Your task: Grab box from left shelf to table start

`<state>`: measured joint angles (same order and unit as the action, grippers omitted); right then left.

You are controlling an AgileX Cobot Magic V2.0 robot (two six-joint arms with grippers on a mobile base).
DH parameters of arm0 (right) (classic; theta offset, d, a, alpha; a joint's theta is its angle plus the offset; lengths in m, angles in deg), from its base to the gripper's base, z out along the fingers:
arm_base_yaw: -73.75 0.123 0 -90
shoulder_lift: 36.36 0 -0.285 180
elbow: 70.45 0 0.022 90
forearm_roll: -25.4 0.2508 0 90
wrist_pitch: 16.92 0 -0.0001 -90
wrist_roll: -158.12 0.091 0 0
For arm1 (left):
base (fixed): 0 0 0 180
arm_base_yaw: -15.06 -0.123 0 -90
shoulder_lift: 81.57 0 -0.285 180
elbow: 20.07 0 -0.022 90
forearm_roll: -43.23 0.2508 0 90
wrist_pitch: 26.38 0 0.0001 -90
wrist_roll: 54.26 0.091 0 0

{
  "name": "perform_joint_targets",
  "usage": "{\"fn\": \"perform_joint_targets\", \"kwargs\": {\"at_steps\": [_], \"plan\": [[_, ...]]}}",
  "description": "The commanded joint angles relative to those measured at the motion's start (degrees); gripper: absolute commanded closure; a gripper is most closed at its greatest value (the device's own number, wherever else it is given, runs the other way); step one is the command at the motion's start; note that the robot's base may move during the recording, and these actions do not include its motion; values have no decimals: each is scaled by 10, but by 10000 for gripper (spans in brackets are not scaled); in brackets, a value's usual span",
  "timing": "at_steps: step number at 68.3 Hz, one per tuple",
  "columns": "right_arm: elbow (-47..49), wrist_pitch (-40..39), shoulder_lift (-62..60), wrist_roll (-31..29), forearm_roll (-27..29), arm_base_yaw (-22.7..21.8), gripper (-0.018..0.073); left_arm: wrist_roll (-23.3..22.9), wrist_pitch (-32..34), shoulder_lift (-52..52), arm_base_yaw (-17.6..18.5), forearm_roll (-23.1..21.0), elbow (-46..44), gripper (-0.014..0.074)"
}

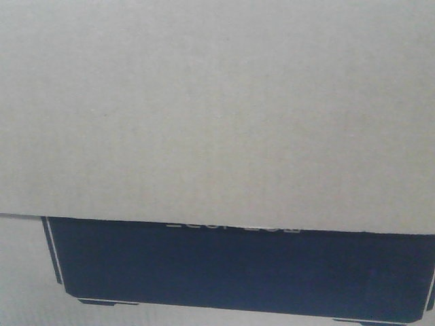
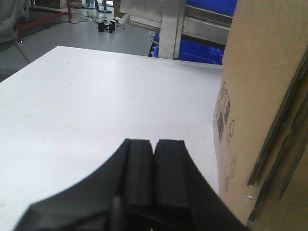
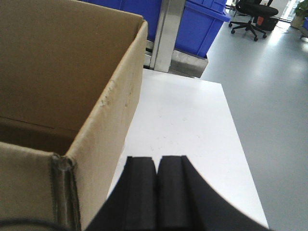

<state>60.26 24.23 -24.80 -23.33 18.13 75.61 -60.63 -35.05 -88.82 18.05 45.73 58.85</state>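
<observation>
— Looking from the wrists: how do the jaws stand?

— I see both clenched on nothing. The left gripper (image 2: 153, 144) has its pads pressed together over the white table (image 2: 96, 106), and the box (image 2: 262, 96) stands just beside it, on its right. The right gripper (image 3: 157, 161) is the same, with the box (image 3: 72, 86) just to its left.

— How does the box look?

— I see plain brown cardboard, open on top, small printed symbols low on one side. In the front view it fills everything, with a dark blue panel (image 1: 238, 268) outlined in thin white.

— Room to move?

— I have bare table on the outer side of each gripper. Behind stand blue bins (image 3: 202, 24) and a metal post (image 2: 171, 29).
</observation>
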Motion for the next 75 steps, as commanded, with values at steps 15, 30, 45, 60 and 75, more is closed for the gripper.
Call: {"fn": "perform_joint_targets", "kwargs": {"at_steps": [15,30,45,60,75], "plan": [[15,-46,8,-1,-10,0,504,1,67,9,-3,-6,-1,696],[15,-46,8,-1,-10,0,504,1,67,9,-3,-6,-1,696],[15,-46,8,-1,-10,0,504,1,67,9,-3,-6,-1,696],[2,-53,8,-1,-17,0,504,1,67,9,-3,-6,-1,696],[-85,-184,5,0,20,-12,504,1,67,9,-3,-6,-1,696]]}}
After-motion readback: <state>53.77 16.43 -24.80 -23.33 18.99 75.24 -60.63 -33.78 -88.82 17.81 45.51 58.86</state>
